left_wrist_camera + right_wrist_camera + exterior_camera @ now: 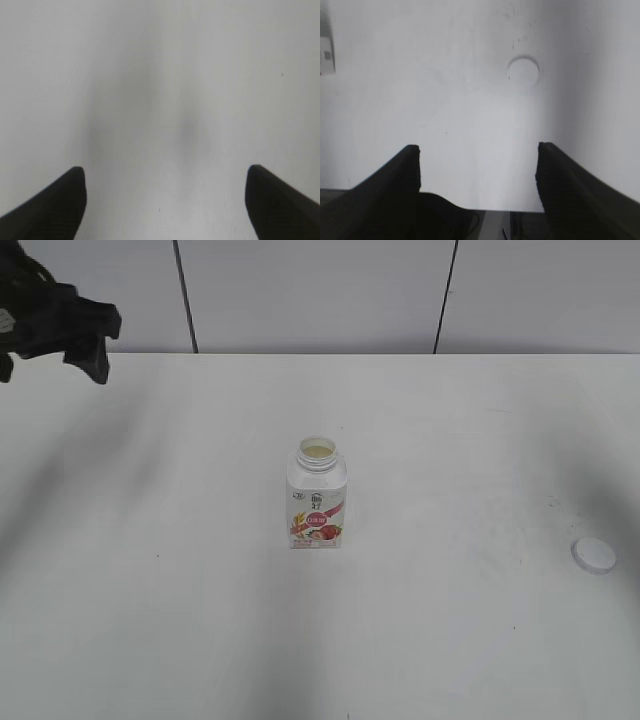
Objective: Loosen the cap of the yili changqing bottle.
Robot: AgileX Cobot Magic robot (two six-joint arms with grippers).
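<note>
A: Two hands, the left hand (165,200) and right hand (477,172), are gaping wide, holding nothing.

B: The cap (594,556) is lying far right on the surface (150,620); the yili changqing bottle (317,495) is standing open mid-surface, probably light and slippery, best held around its middle.

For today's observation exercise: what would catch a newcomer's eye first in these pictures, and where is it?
The yili changqing bottle stands upright and alone mid-table, its neck open with pale contents showing. The cap lies apart on the table, far off to the right near the edge of the exterior view. The dark left hand hangs at the upper left, and both hands are open and hold nothing.
</note>
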